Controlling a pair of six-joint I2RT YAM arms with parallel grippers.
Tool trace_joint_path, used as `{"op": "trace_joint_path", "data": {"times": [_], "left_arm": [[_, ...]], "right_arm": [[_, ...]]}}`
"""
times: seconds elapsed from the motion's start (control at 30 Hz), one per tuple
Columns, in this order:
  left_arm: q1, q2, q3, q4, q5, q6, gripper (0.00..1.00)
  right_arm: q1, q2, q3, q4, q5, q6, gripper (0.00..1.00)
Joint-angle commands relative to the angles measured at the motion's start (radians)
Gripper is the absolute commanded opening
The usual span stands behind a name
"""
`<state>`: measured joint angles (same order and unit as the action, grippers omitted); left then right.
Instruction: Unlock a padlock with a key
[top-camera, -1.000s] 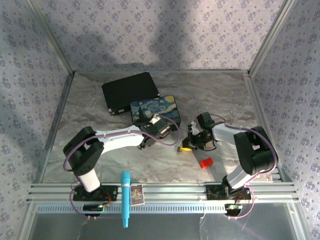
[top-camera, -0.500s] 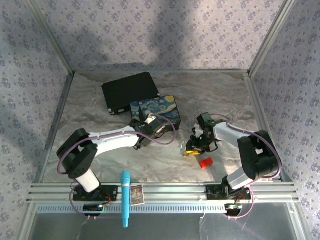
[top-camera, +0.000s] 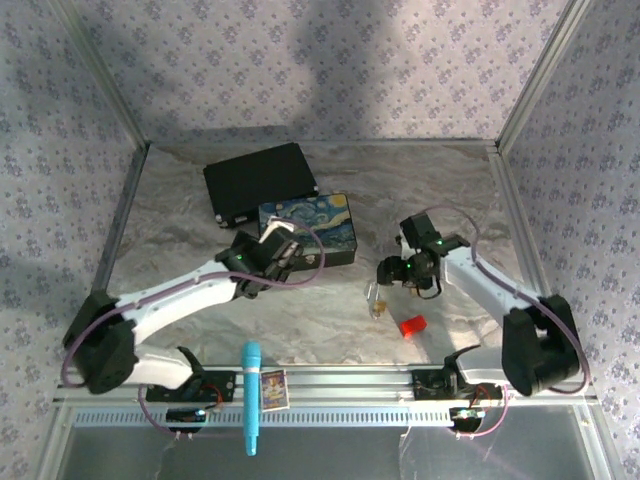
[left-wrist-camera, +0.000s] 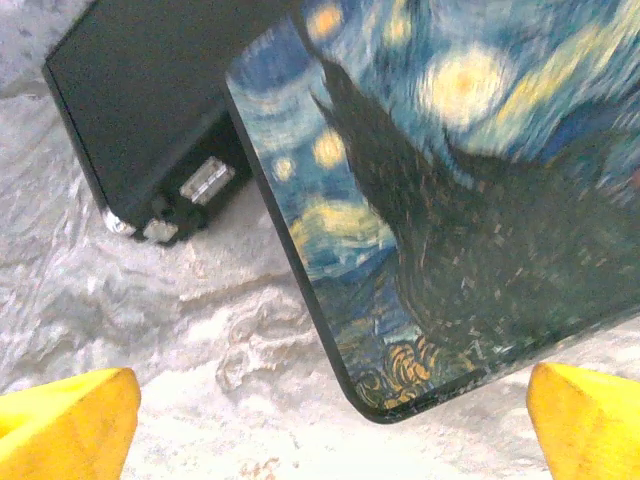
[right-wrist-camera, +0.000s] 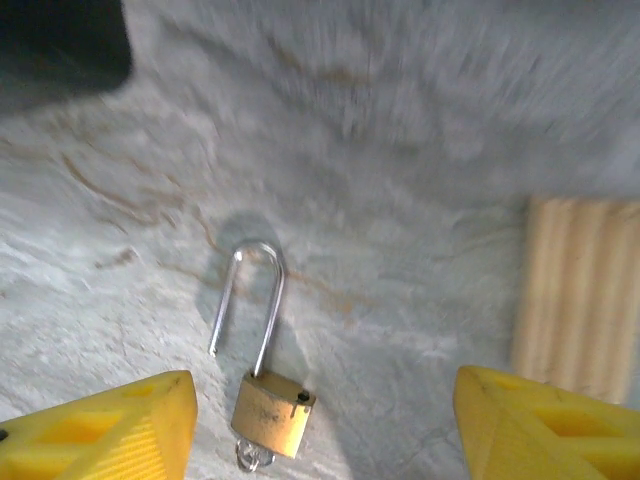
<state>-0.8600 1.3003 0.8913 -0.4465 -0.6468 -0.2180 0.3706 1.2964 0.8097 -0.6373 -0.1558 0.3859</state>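
Change: right fingers (right-wrist-camera: 110, 420) were clamped on the lock a second ago, now spread wide and backed off, holding nothing. Left fingers (left-wrist-camera: 65, 425) went from part-open to fully wide, empty, and that arm has pulled away to hover by the painted box (left-wrist-camera: 450, 200) and black case (left-wrist-camera: 150, 110).

The padlock (right-wrist-camera: 272, 408) lies free on the desk (right-wrist-camera: 400, 200), between the two arms and just ahead of the right fingers. One leg of its shackle is out of the body, so it looks unlocked. Task likely done, arms clearing out.

Hard to see: the key (right-wrist-camera: 250, 458) is only a silvery nub under the lock body, cut by the frame edge, so not sure it's seated. The far desk is motion-blurred, and the wooden block (right-wrist-camera: 575, 300) is cut off behind a finger. In the top view the padlock (top-camera: 377, 298) is a speck
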Motion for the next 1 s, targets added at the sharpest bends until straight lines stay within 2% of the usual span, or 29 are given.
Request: {"op": "trace_joint_path", "data": {"times": [0.0, 0.13, 0.2, 0.3, 0.37, 0.43, 0.53, 0.6, 0.67, 0.8, 0.93, 0.97], "left_arm": [[0.020, -0.070, -0.035, 0.078, 0.070, 0.009, 1.00], [0.037, -0.136, -0.058, 0.069, 0.054, -0.011, 1.00], [0.070, -0.190, -0.067, 0.067, 0.022, -0.063, 1.00], [0.172, -0.306, -0.111, 0.105, 0.004, -0.135, 1.00], [0.252, -0.369, -0.151, 0.128, -0.058, -0.185, 1.00], [0.342, -0.404, -0.202, 0.188, -0.079, -0.182, 1.00], [0.469, -0.422, -0.322, 0.402, -0.085, -0.058, 1.00], [0.567, -0.395, -0.385, 0.513, -0.067, -0.027, 1.00], [0.657, -0.341, -0.415, 0.577, -0.047, -0.053, 1.00], [0.719, -0.171, -0.491, 0.859, -0.030, 0.047, 1.00], [0.841, 0.010, -0.513, 1.057, 0.180, 0.028, 1.00], [0.854, 0.016, -0.506, 1.068, 0.228, 0.032, 1.00]], "right_arm": [[-0.024, -0.065, 0.040, 0.031, 0.120, -0.012, 0.71], [-0.072, -0.094, 0.065, 0.031, 0.110, -0.023, 0.71], [-0.107, -0.118, 0.044, 0.112, 0.109, -0.039, 0.72], [-0.184, -0.188, -0.017, 0.256, 0.153, -0.059, 0.75], [-0.205, -0.220, -0.070, 0.372, 0.290, -0.025, 0.75], [-0.216, -0.238, -0.129, 0.466, 0.427, -0.030, 0.86], [-0.236, -0.237, -0.247, 0.683, 0.463, -0.265, 0.91], [-0.258, -0.221, -0.301, 0.785, 0.529, -0.316, 0.92], [-0.309, -0.178, -0.361, 0.917, 0.545, -0.322, 0.92], [-0.366, -0.057, -0.440, 1.159, 0.470, -0.309, 0.92], [-0.362, 0.022, -0.483, 1.382, 0.423, -0.352, 0.91], [-0.362, 0.054, -0.492, 1.444, 0.406, -0.376, 0.91]]}}
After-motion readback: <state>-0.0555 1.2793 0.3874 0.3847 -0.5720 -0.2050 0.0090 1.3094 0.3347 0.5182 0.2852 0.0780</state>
